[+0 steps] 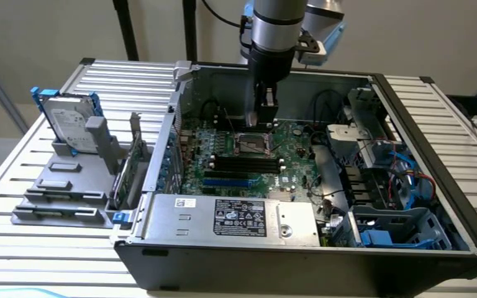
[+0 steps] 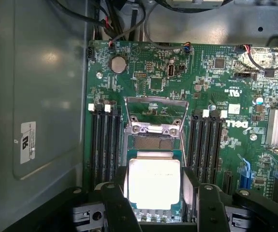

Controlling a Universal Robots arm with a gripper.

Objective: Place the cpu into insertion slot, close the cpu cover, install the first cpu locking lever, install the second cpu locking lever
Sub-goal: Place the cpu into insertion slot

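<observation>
between memory slots [image 2: 105, 145], claw [image 2: 156, 191] holds cpu [image 2: 154, 179].

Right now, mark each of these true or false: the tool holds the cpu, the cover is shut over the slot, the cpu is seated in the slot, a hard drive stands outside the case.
1. The tool holds the cpu. True.
2. The cover is shut over the slot. False: the cover is swung open, and the slot's dark centre is bare.
3. The cpu is seated in the slot. False: it is between the tool's fingers, above the board.
4. A hard drive stands outside the case. True: it stands in a grey rack at the exterior view's left.
</observation>
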